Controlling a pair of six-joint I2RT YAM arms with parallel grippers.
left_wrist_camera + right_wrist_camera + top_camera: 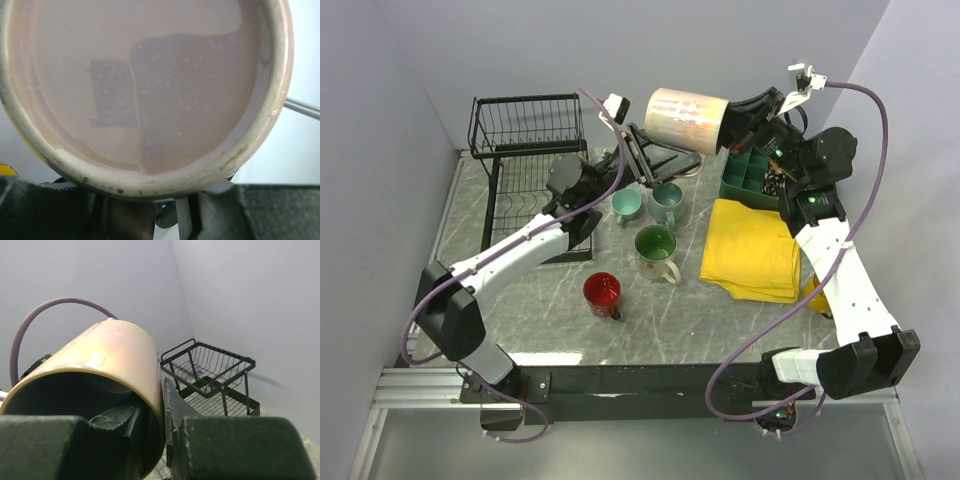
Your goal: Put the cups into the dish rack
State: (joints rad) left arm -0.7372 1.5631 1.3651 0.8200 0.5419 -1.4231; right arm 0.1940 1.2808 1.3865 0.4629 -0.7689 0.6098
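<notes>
From above: the big beige ceramic mug [685,118] hangs on its side at upper centre, just right of the black wire dish rack [525,125] in the upper left. The right gripper [735,125] has it by the mouth end, and the left gripper [642,140] is up at the other end. On the grey table mid-frame stand two teal mugs [627,205], a cream mug with a green inside [655,245] and a red mug [602,290].

Left wrist: the mug's round mauve end [160,85] fills the frame. The dark fingers [30,210] sit apart in the bottom corners, and I can't tell whether they grip.

Right wrist: the jaws pinch the mug's wall [115,355], one finger inside and one outside. The rack [210,365] is at centre right.
</notes>
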